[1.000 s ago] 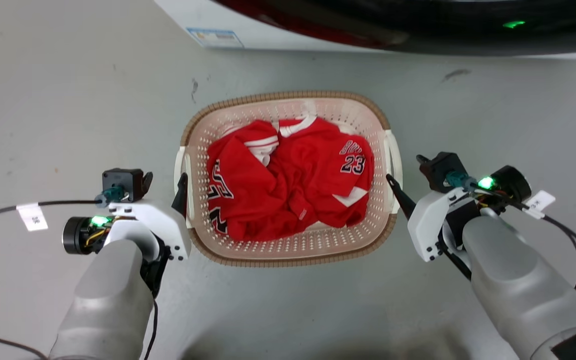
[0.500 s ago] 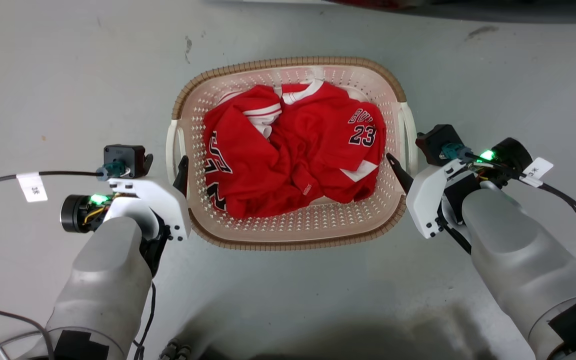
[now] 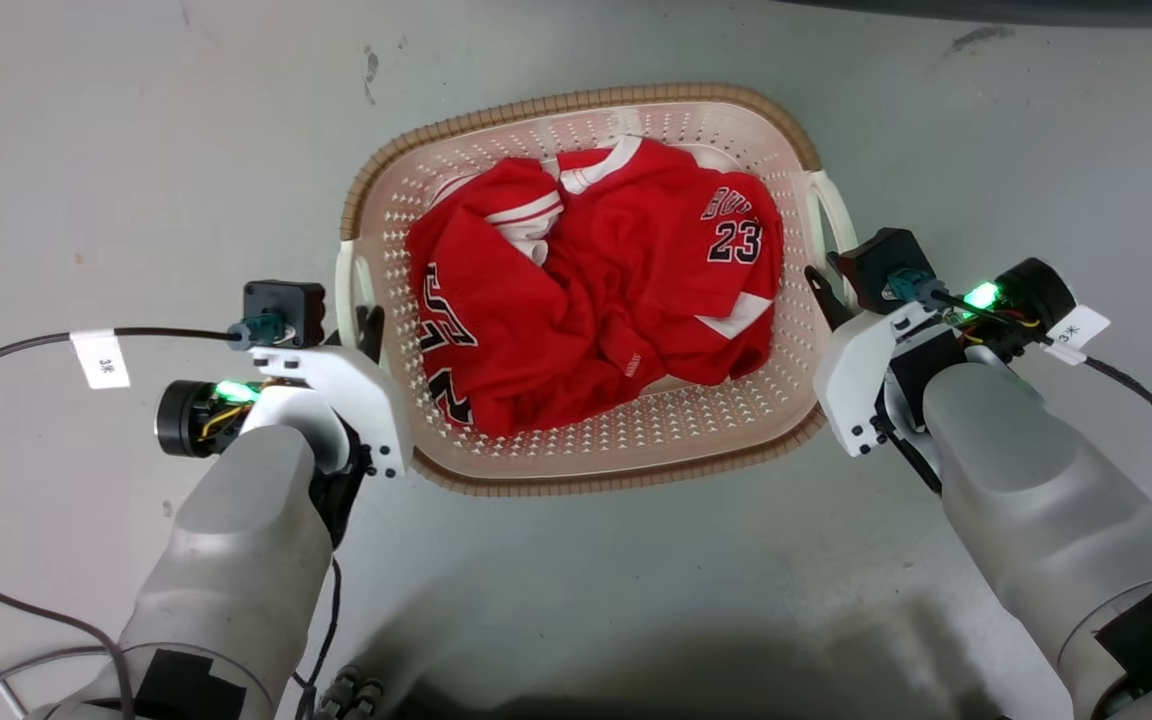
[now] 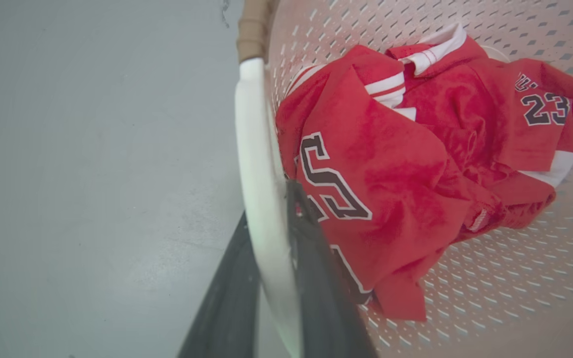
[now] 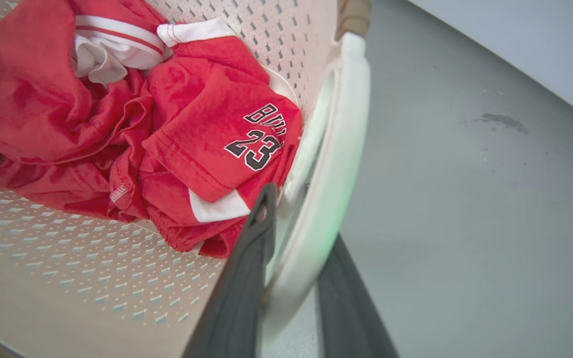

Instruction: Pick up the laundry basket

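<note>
Progress: both grips look made, lift unconfirmed | left end effector (image 4: pixel 269 204) clamped narrow on left handle (image 4: pixel 256 149) of laundry basket (image 3: pixel 586 487); right end effector (image 5: pixel 304 214) likewise on right handle (image 5: pixel 346 99) | basket between arms over grey floor (image 3: pixel 86 150), red jersey (image 3: pixel 586 300) inside | unclear: whether base is off floor; fingertips largely hidden in head view

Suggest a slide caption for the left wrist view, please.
Left gripper clamps the white side handle of the laundry basket, which holds a red jersey numbered 23.

Smooth grey floor (image 3: pixel 96 140), dark scuff marks (image 3: pixel 974 38), shadow along bottom edge.
</note>
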Robot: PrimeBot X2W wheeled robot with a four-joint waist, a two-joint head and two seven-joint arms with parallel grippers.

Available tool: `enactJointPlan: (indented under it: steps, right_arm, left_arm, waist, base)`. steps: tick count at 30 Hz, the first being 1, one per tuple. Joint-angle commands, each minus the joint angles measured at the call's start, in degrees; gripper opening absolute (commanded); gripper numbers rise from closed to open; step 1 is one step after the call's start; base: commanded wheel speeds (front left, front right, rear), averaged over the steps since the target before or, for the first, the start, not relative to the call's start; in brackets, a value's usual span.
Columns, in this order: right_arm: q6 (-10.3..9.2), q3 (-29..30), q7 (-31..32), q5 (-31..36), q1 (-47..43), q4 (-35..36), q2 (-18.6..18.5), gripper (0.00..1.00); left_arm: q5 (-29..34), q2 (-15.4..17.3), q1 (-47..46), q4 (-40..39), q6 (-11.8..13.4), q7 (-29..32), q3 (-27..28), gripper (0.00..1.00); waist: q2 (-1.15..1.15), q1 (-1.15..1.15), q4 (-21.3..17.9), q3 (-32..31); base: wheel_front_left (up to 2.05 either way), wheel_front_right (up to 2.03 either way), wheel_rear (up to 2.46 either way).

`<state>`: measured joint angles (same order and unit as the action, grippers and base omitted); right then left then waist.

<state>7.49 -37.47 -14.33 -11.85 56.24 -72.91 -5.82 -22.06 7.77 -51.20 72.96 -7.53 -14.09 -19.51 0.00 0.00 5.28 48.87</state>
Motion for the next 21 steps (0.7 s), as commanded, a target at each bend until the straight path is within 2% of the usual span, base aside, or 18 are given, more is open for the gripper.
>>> enactJointPlan:
  steps: [1,10,21]
  right_arm:
    - [0.01,-0.66,-0.07,-0.22,0.25,-0.44,-0.7,0.0]
    - [0.08,-2.84,2.69,-2.1,-2.91,-0.67,0.35,0.0]
    - [0.12,-8.1,9.19,-8.71,-9.19,-0.21,1.64,0.0]
  left_arm:
    - [-0.49,0.04,-0.63,0.17,0.11,0.31,-0.82,0.0]
    - [-4.53,-1.52,2.13,0.2,0.09,3.49,-3.7,0.0]
    - [-9.69,-0.68,7.84,-0.6,0.08,10.1,-9.39,0.0]
  waist:
    - [0.0,0.0,0.23,-0.63]
    - [0.0,0.0,0.57,-5.94]
    - [0.0,0.0,-0.36,-17.98]
  base:
    - [0.0,0.0,0.0]
    - [0.0,0.0,0.0]
    - [0.0,0.0,0.0]
